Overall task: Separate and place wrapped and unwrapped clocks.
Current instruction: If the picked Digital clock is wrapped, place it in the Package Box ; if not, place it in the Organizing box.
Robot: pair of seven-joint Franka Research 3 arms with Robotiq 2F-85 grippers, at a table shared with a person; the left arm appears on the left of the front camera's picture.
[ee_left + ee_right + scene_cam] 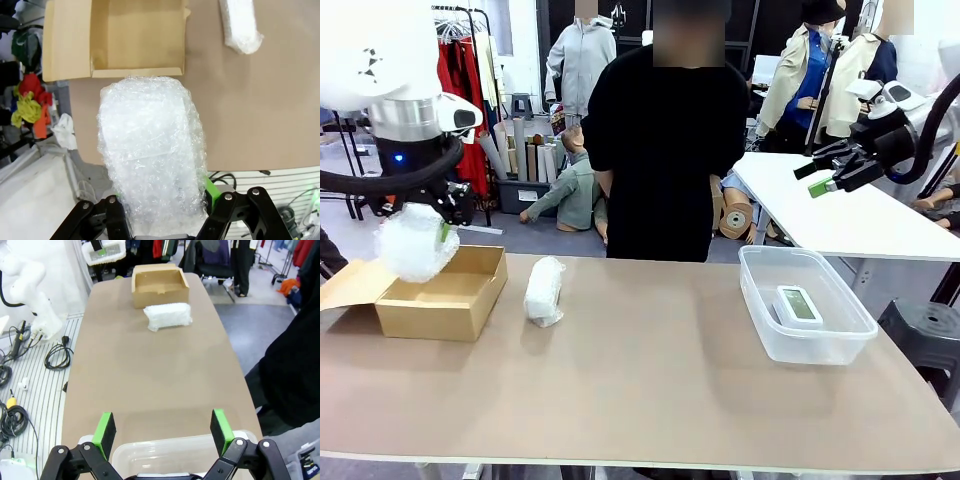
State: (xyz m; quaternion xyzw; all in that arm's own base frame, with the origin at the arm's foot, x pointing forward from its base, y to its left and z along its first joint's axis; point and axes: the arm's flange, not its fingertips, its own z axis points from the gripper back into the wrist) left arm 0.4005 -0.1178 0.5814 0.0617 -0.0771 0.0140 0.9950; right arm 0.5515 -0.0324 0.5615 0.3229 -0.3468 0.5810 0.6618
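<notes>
- I have one wrapped clock (415, 240) (150, 160) clamped in the left gripper (438, 228) (160, 200). The bubble-wrapped lump sits between the jaws, and a green pad (212, 192) presses its side.
- That bundle is up in the air at the table's left end, over the near side of the open cardboard box (445, 290) (135, 35) (160, 282). From the left wrist view, the box's opening lies just past the bundle's far tip.
- The second wrapped clock (544, 290) (240, 25) (168, 316) lies on the table (650, 390), just beside the box on its right and apart from it.
- The bare clock (799, 305) lies flat inside the clear tub (760, 300) (150, 450) at the table's right end, its grey screen facing up.
- The box holds nothing that I can see.
- My right gripper (825, 178) (162, 427) has its jaws wide apart and nothing between them. Its green fingertips (106, 427) show well separated in the right wrist view.
- That gripper hangs in the air, up and to the right of the tub. Its wrist view looks down over the tub's near rim and along the table toward the box.
- A person in black (665, 150) stands at the far side of the table, near the middle.
</notes>
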